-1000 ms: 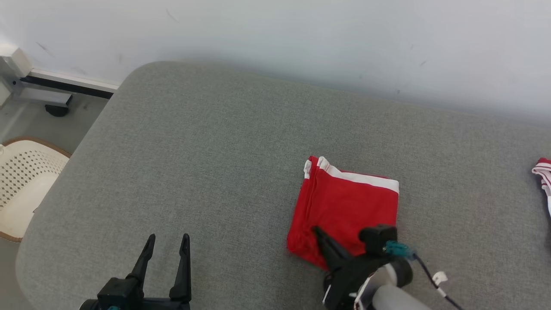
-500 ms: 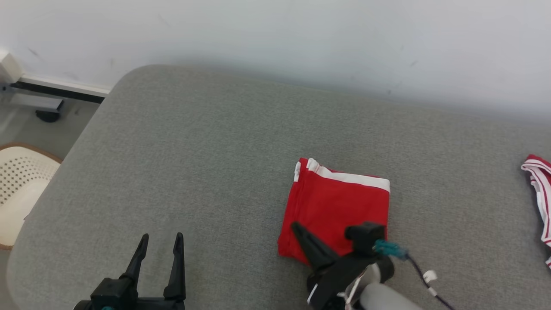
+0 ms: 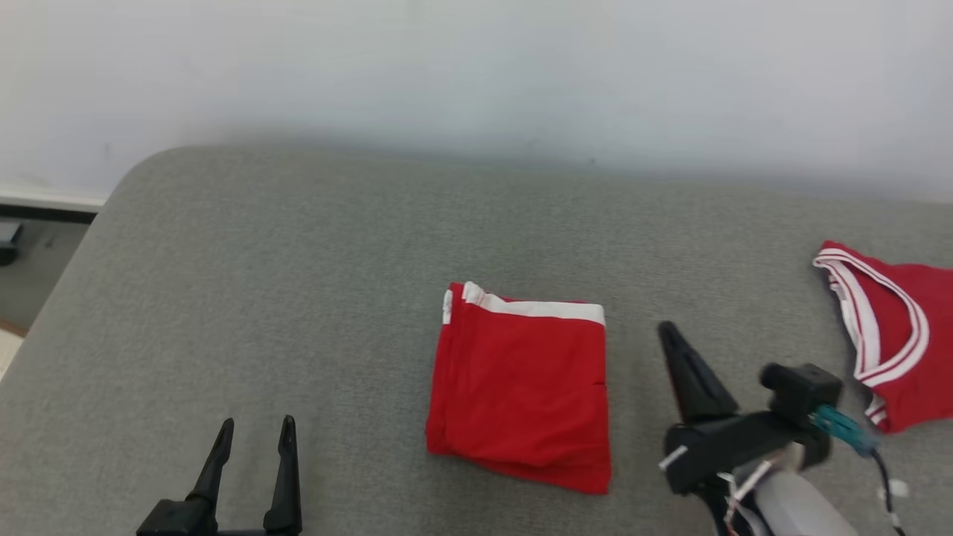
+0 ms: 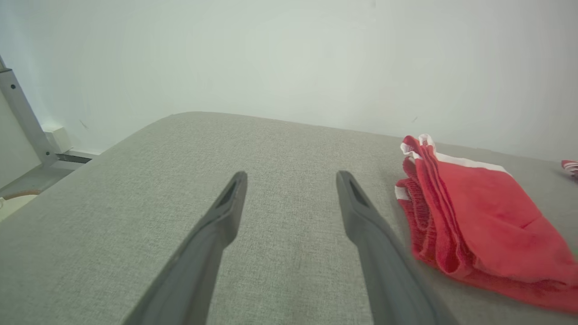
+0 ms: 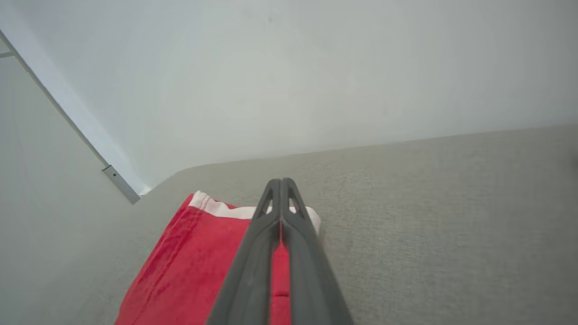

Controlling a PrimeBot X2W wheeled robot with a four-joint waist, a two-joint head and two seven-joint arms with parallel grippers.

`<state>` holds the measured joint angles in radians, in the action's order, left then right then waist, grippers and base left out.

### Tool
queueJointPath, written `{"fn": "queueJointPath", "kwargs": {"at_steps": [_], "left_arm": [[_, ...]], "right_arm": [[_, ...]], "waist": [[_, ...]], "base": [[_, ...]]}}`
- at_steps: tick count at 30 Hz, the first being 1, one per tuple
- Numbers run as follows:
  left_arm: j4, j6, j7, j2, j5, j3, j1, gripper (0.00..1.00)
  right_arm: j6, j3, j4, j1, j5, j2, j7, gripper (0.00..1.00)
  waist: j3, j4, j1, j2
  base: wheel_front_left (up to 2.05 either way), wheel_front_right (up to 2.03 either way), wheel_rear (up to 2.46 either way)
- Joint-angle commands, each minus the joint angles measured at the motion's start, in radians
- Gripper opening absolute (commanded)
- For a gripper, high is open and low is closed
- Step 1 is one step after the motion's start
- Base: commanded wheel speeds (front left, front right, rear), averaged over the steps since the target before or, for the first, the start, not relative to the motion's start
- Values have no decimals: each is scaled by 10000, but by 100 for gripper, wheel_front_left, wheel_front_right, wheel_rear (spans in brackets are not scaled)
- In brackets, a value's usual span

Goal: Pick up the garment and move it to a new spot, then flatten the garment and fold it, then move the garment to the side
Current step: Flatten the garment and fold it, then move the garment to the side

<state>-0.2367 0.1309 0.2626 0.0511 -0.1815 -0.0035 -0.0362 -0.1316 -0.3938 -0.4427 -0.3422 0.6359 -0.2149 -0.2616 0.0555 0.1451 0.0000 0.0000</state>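
Note:
The garment [image 3: 521,394] is red with a white band along its far edge. It lies folded into a rough square on the grey cushion [image 3: 298,260], near the middle. It also shows in the left wrist view [image 4: 487,216] and the right wrist view [image 5: 194,262]. My right gripper [image 3: 665,329] is just right of the garment and apart from it, fingers shut together with nothing between them [image 5: 281,181]. My left gripper [image 3: 255,424] is at the lower left, well clear of the garment, open and empty [image 4: 291,176].
A second red garment [image 3: 893,327] with white striped trim lies crumpled at the cushion's right edge. A pale wall runs close behind the cushion. The cushion's rounded left corner drops to the floor [image 3: 30,253].
The head camera has swung right, bringing more of the second garment into view. My right gripper, which rested on the garment's near left part, now stands off it to the right, still shut.

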Motion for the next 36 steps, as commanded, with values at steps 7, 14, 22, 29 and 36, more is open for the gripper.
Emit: {"fn": "queueJointPath", "kwargs": {"at_steps": [7, 14, 22, 29, 36], "left_arm": [[245, -13, 27, -6, 400, 105, 452, 100], [507, -12, 27, -8, 537, 114, 717, 100], [778, -11, 27, 6, 688, -69, 935, 100], [1039, -11, 27, 124, 691, -163, 1232, 100], [1478, -11, 27, 183, 680, -264, 1497, 100]], "right_arm": [[21, 2163, 567, 1738, -1083, 158, -37, 0], [21, 3191, 1450, 3099, -2018, 652, -37, 33], [21, 3609, 2118, 4037, -2582, 1137, -37, 100], [21, 3593, 2339, 4208, -3484, 1252, -38, 100], [21, 3596, 2288, 4292, -3708, 1365, -38, 100]], "waist": [[-424, -965, 0, 0], [-511, -1318, 0, 0], [-573, -1454, 0, 0], [-606, -1481, 0, 0], [-629, -1412, 0, 0]], "base": [[0, 0, 0], [0, 0, 0], [0, 0, 0], [0, 0, 0], [0, 0, 0]]}}
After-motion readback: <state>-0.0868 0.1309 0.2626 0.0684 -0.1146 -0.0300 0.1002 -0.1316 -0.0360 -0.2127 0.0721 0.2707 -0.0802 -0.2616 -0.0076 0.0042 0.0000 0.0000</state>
